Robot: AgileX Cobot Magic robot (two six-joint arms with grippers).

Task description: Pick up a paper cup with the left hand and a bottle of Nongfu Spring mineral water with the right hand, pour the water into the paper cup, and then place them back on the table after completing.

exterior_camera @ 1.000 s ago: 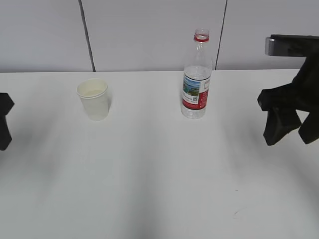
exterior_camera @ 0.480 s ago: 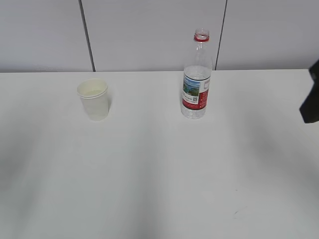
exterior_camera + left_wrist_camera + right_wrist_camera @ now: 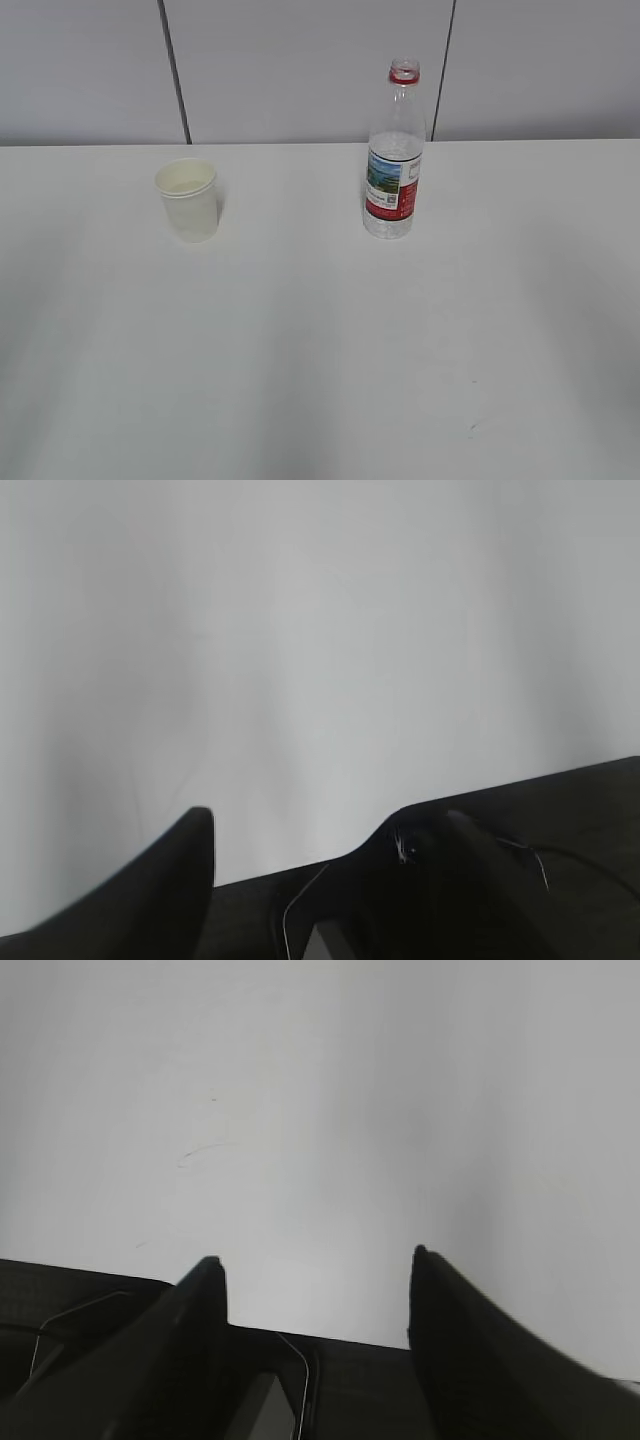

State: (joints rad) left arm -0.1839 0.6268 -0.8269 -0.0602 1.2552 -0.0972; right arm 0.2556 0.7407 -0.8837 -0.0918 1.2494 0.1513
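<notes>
A pale paper cup [image 3: 187, 199] stands upright on the white table [image 3: 320, 350] at the back left. A clear plastic bottle [image 3: 393, 155] with a red neck ring, no cap and a red and green label stands upright to its right; clear water [image 3: 388, 224] fills its lower part. Neither arm shows in the exterior view. In the left wrist view my left gripper [image 3: 325, 818] is open and empty over bare tabletop. In the right wrist view my right gripper [image 3: 315, 1260] is open and empty over bare tabletop. Neither wrist view shows the cup or the bottle.
A grey panelled wall [image 3: 300, 70] with two dark seams runs behind the table's back edge. A faint curved scratch [image 3: 205, 1150] marks the tabletop in the right wrist view.
Both arms have drawn back out of the exterior view: the left one left first, the right one slid off the right edge. The cup and the bottle have not moved.
</notes>
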